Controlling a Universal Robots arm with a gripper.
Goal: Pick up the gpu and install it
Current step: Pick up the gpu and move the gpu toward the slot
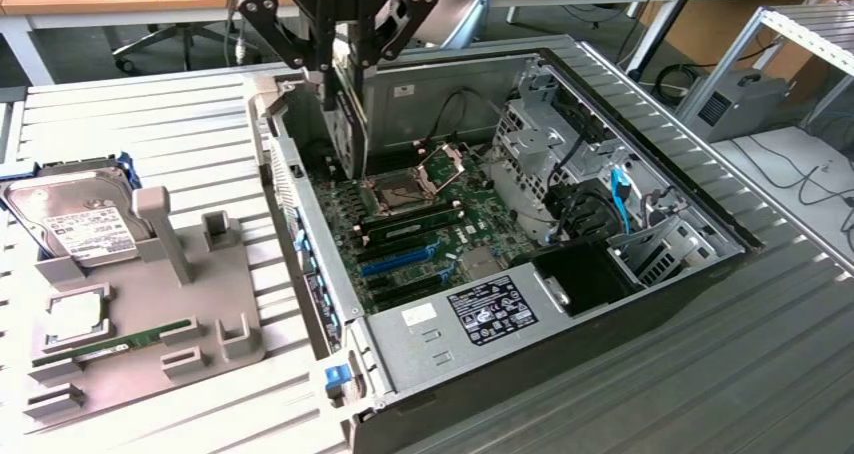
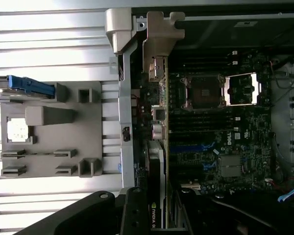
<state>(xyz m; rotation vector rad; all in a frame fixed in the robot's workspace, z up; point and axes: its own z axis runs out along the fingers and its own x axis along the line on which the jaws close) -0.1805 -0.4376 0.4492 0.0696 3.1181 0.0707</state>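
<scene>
1. Progress, pick-up: judged done. The graphics card (image 1: 351, 124) is off the table and hangs on edge from the gripper (image 1: 340, 74), above the open computer case (image 1: 667, 189).
2. Progress, installation: judged not done. In the exterior view the card's lower edge stands clear above the motherboard (image 1: 414, 224), at the far end of the case beside the wall on the exterior view's left. The blue and black expansion slots (image 1: 398, 262) lie nearer the camera, and nothing is seated in them.
3. Tool state: the gripper's fingers are closed on the top of the card, one on each face. The wrist view agrees: the card (image 2: 157, 191) is seen edge-on, with its maker's label legible, running out from between the dark finger links.
4. Arm pose: the arm reaches in from the far side of the table, its wrist pointing straight down over the rear of the case. The card hangs upright, with no visible tilt.
5. Card position against fixtures: it is near the open processor socket (image 1: 400, 192) and apart from it. Whether it touches the case wall cannot be told.
6. Surroundings: the grey parts tray (image 1: 147, 314) beside the case holds a hard drive (image 1: 80, 224) and a memory stick (image 1: 114, 342), both well apart from the gripper.
</scene>
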